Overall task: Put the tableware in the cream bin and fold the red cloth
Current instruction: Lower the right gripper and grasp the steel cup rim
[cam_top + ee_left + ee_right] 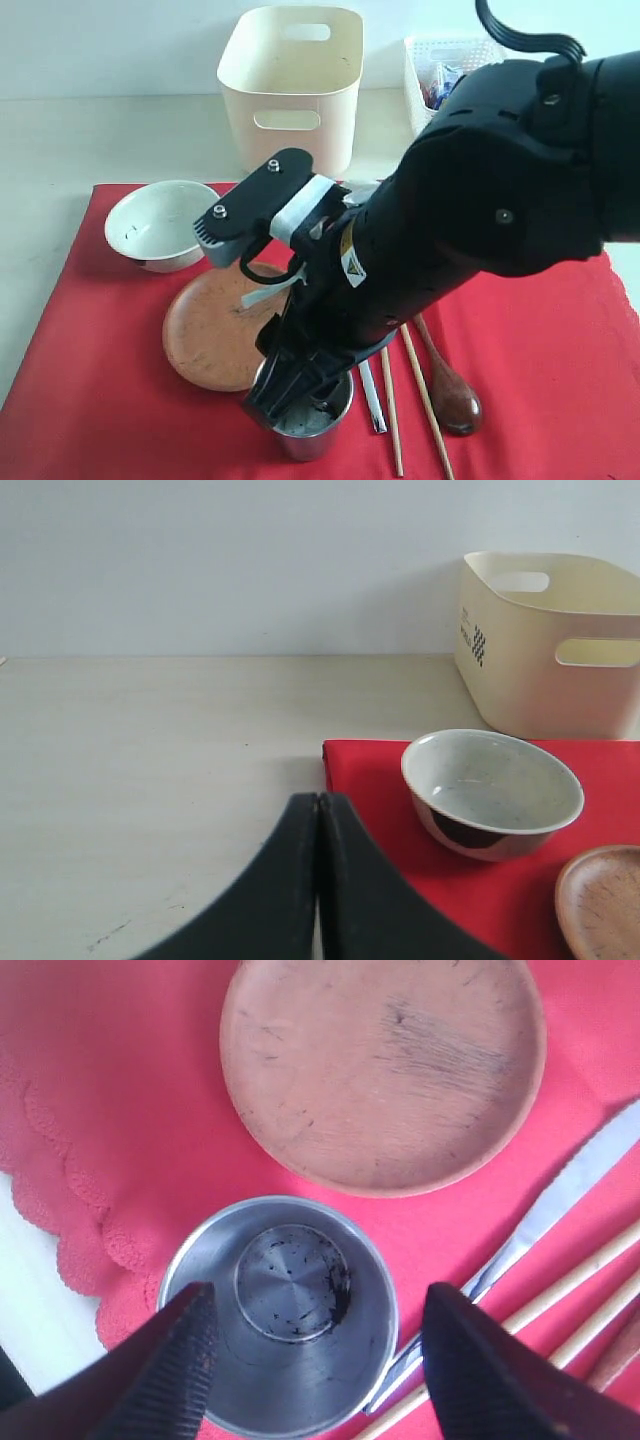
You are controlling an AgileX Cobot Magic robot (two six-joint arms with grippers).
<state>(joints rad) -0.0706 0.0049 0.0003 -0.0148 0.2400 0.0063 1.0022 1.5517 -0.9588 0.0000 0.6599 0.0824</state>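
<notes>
What could go wrong: the steel cup (308,437) is round & shiny, so it may slip or tip if the right gripper (320,1300) shuts a bit off the middle. One finger looks to hang right over the rim, not outside it, so going down could knock the cup. The silver knife (560,1200) lies just beside the cup, maybe touching, & could get bumped too. The cup is near the wavy edge of the red cloth (100,400), so a push may bunch the cloth up.

Pose: the right arm reaches across to the front, bent down steep, w/ its gripper pointing down at the cup. Its fingers are spread wide, one each side, holding nothing. The left gripper (318,880) is well above the table (150,760), by the cloth's corner, fingers pressed together, nothing btw them.

The cup stands upright on the cloth, just beside the brown plate (215,330). The bowl (160,222), chopsticks (395,410) & spoon (458,400) are on the cloth too. The cream bin (290,90) is at the back, well apart. I see nothing in it, so prob no tableware is in yet
</notes>
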